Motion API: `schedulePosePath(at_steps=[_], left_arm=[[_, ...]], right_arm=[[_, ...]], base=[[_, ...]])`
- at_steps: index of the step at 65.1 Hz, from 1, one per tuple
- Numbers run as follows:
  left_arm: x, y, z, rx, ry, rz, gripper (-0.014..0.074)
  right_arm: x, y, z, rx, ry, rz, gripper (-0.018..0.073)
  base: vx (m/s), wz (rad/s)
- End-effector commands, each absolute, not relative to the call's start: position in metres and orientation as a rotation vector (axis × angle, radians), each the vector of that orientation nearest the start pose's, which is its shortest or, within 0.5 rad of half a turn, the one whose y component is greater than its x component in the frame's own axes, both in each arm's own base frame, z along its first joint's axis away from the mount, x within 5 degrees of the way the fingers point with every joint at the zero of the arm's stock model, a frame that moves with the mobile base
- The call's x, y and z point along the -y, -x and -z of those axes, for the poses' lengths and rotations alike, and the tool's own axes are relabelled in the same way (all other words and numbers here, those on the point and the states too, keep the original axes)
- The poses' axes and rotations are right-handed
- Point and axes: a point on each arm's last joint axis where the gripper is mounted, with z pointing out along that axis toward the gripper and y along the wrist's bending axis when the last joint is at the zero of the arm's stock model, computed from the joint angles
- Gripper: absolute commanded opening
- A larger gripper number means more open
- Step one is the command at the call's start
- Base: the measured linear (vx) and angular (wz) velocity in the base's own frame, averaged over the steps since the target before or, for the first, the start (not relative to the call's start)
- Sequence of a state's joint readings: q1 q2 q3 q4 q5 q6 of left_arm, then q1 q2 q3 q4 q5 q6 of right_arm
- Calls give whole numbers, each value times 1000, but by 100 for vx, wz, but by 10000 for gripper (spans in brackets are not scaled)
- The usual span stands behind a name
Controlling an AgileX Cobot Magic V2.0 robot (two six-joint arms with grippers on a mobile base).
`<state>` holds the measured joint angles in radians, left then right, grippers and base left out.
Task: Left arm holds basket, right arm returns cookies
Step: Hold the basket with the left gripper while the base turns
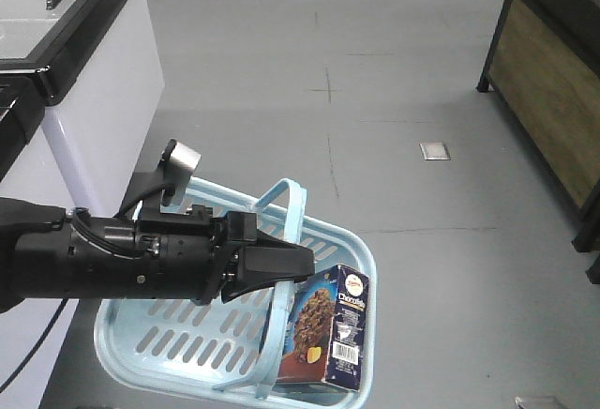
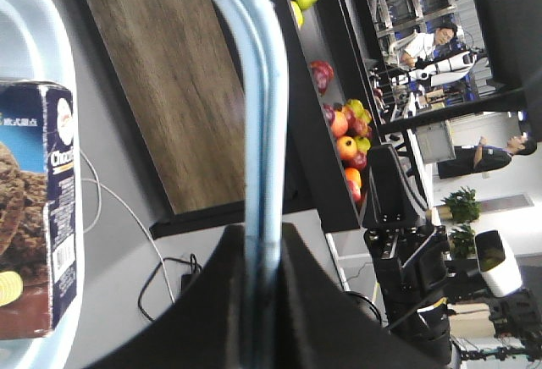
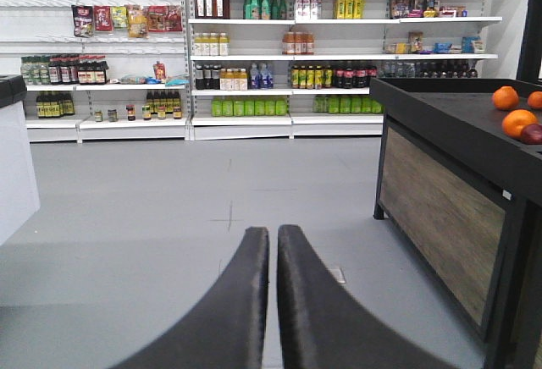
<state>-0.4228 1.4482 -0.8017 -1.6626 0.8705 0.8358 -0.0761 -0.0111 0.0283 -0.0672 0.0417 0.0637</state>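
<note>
The light blue basket (image 1: 361,251) hangs above the grey floor by its hoop handle (image 1: 296,204). My left arm (image 1: 112,259) reaches in from the left, and my left gripper (image 1: 305,264) is shut on that handle. The left wrist view shows the handle (image 2: 267,90) running down between the black jaws of the left gripper (image 2: 264,246). The cookies (image 1: 328,329), a dark navy box with a cookie picture, stand upright at the basket's right end; the cookies (image 2: 38,208) also show beside the basket rim (image 2: 47,13). My right gripper (image 3: 273,232) is shut on nothing, pointing across the floor. The right arm is out of the front view.
A white freezer cabinet (image 1: 84,71) stands at the left. A dark wood-panelled produce stand (image 1: 544,81) is at the right, with oranges (image 3: 508,98) on top. A metal floor plate (image 1: 434,150) lies ahead. Stocked shelves (image 3: 254,47) line the far wall.
</note>
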Motion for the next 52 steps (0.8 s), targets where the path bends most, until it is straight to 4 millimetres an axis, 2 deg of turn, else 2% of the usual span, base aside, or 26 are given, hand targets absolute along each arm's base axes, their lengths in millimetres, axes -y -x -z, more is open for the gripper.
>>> schedulePosePath(at_steps=[1, 52], left_arm=[[181, -224, -298, -2123, -109, 1786, -3], [181, -224, -298, -2123, -108, 1785, -3]], right_arm=[[4, -56, -202, -1474, -44, 77, -6], [4, -56, -202, -1474, -44, 77, -6]], base=[[32, 5], [39, 6]])
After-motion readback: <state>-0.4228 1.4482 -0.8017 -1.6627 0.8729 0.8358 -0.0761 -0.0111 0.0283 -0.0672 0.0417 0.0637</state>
